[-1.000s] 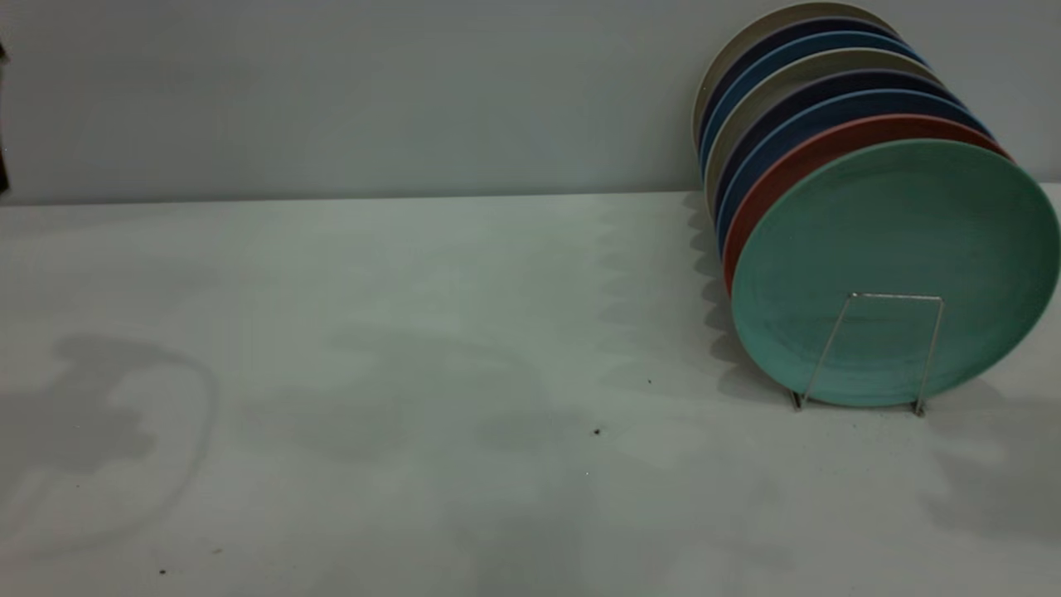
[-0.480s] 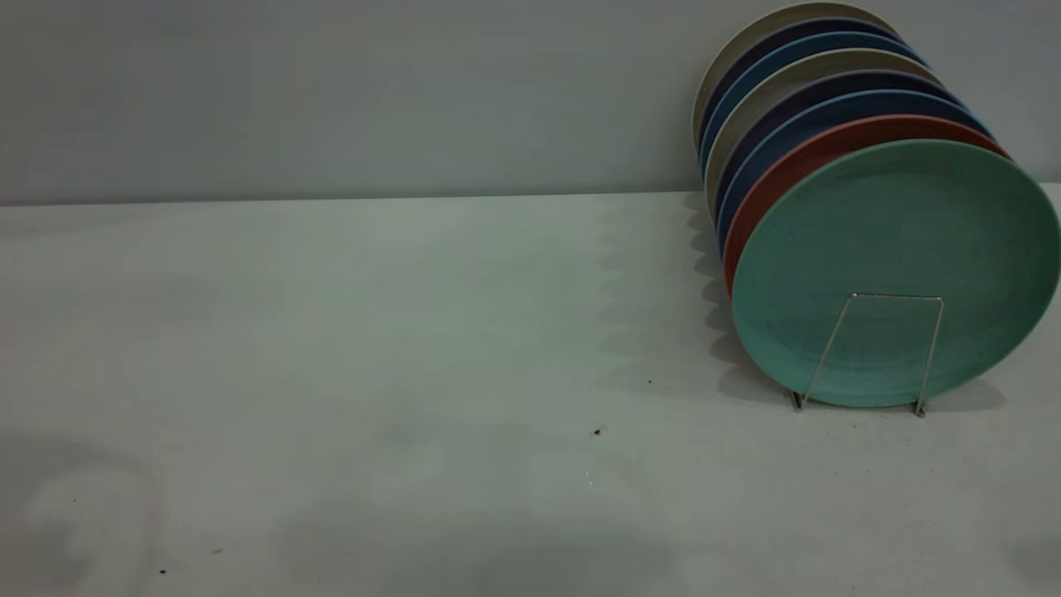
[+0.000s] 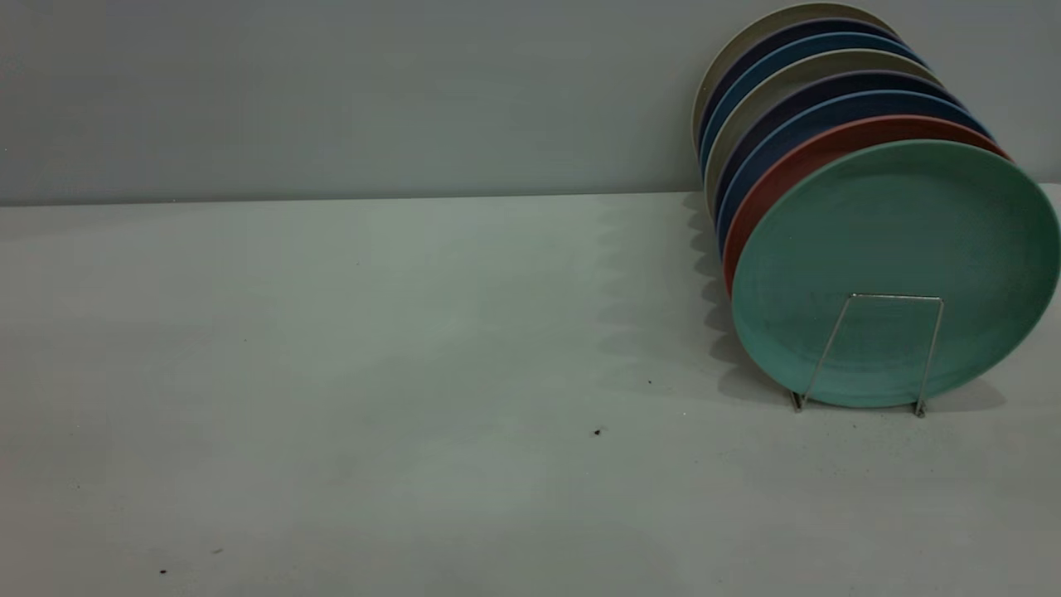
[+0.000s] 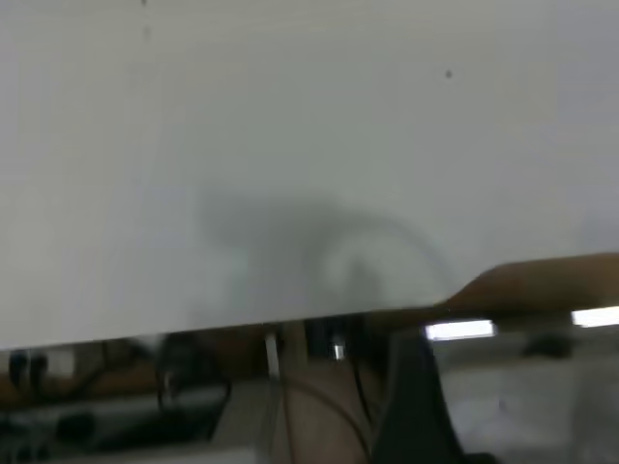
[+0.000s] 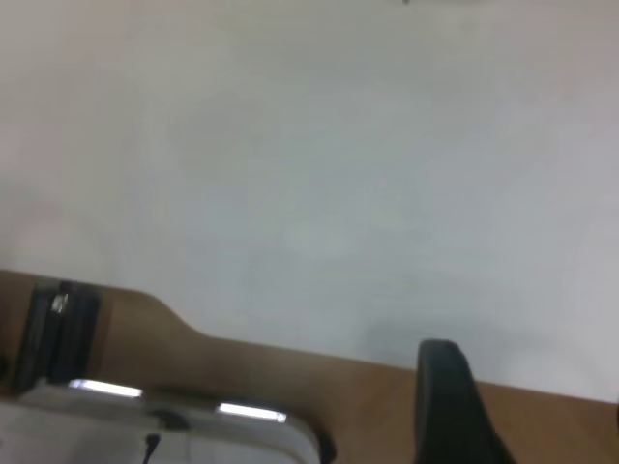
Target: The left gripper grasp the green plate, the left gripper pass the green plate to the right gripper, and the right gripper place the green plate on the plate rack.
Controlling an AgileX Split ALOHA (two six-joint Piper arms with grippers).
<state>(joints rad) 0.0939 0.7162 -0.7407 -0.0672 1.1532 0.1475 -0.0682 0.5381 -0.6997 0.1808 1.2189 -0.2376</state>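
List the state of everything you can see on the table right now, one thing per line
green plate: standing on edge at the front of the row, leaning back.
plate rack: full, front wire loop across the green plate.
salmon-pink plate: racked right behind the green one.
blue plates: racked further back.
table: bare beside the rack.
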